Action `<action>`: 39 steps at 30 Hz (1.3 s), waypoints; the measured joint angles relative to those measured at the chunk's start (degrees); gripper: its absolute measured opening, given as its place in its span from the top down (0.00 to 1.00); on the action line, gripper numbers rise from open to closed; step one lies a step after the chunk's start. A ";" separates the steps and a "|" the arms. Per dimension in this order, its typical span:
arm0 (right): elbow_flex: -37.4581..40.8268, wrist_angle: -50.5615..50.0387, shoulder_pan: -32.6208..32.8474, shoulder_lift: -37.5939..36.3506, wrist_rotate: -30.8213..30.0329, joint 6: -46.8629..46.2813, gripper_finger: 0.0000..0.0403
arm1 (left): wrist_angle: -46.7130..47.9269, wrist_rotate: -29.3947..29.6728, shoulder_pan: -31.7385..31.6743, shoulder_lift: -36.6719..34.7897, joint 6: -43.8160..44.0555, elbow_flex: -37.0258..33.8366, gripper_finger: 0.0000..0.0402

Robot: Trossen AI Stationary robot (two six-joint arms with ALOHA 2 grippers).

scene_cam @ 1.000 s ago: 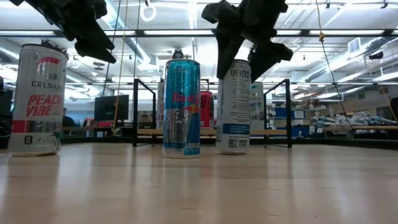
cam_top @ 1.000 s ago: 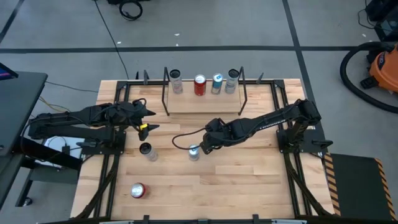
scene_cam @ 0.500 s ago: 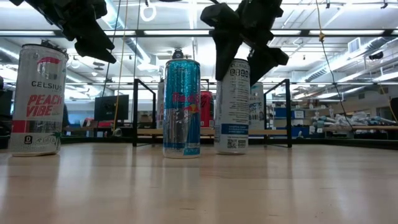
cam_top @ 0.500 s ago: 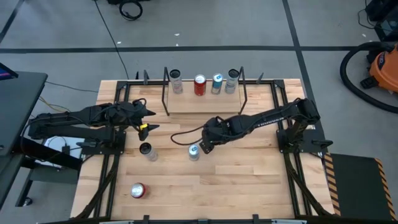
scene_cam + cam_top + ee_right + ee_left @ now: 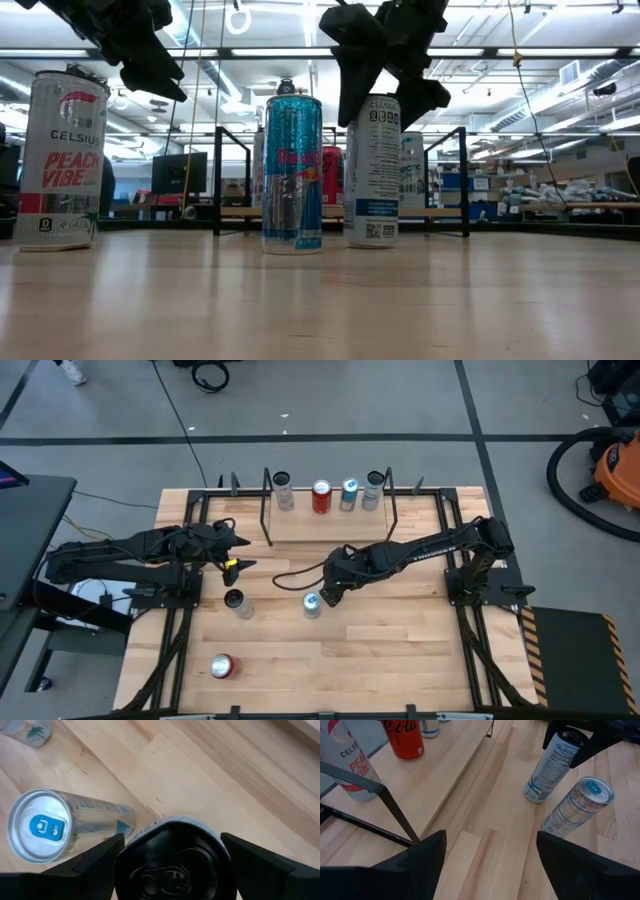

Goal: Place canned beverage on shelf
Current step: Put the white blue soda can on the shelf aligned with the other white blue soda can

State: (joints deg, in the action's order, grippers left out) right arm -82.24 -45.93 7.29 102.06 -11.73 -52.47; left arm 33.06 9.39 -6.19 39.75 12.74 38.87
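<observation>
A wide workshop with ceiling lights is showing behind the wooden tabletop. The right tool is hovering spread around the black top of a white Celsius can, fingers flanking it without clearly pinching. A blue can is standing just beside it. The shelf at the far edge is already carrying four cans. For a clean grasp, it should be centring lower before squeezing, avoiding the neighbour. The left tool is waiting spread, holding nothing.
</observation>
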 joint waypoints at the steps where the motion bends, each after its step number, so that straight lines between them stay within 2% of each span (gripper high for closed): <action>1: 0.00 0.00 0.00 0.00 0.00 0.25 0.16 | 0.00 0.00 0.00 -0.01 0.01 0.00 0.22; 12: -0.11 -0.04 -1.49 -0.88 1.54 3.02 0.14 | 0.00 0.00 0.02 -0.01 0.02 0.00 0.22; 23: -0.15 0.46 -4.07 -9.10 2.59 6.87 0.14 | -0.02 0.00 -0.01 0.02 0.04 0.00 0.22; 31: -0.17 0.52 -6.49 -13.70 9.04 29.45 0.14 | -0.01 0.00 0.01 0.00 0.32 0.00 0.22; 39: -0.24 0.70 -7.91 -13.58 14.61 48.77 0.17 | -0.02 -0.02 -0.01 -0.01 1.86 0.00 0.22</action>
State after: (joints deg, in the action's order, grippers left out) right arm -82.48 -45.24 -0.62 88.48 2.88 -3.70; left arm 33.04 9.37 -6.20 39.75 14.60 38.87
